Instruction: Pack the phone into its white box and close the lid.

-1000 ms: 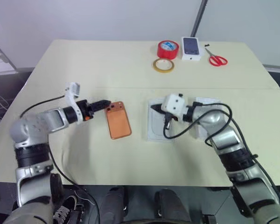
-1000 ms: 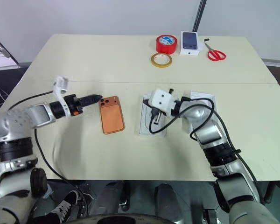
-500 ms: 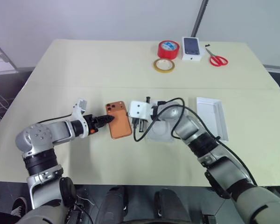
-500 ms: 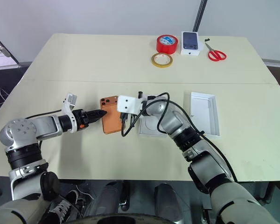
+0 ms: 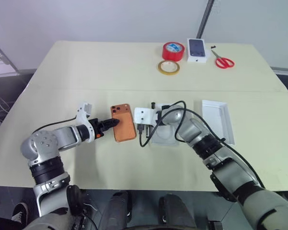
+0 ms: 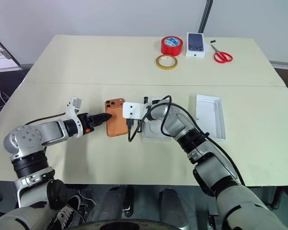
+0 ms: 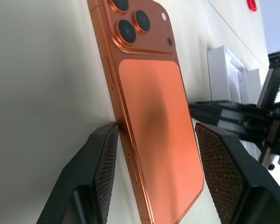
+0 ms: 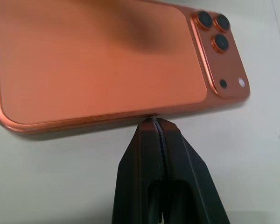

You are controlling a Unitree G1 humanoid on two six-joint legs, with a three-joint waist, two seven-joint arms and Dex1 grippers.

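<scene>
On the matte table [image 5: 86, 72], the smooth orange phone [image 5: 123, 122] lies back-up between the left gripper's [image 7: 156, 140] open ribbed pads [image 7: 106, 161] and the right gripper's [image 8: 157, 123] closed black tips.

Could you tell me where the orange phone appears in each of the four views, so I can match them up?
Left eye view: phone, left of centre, lying back-up on the table.
Right eye view: phone, left of centre too.
Left wrist view: phone, running up between the open jaws.
Right wrist view: phone, beyond the shut jaws.
Shared landmark: its camera cluster.
</scene>
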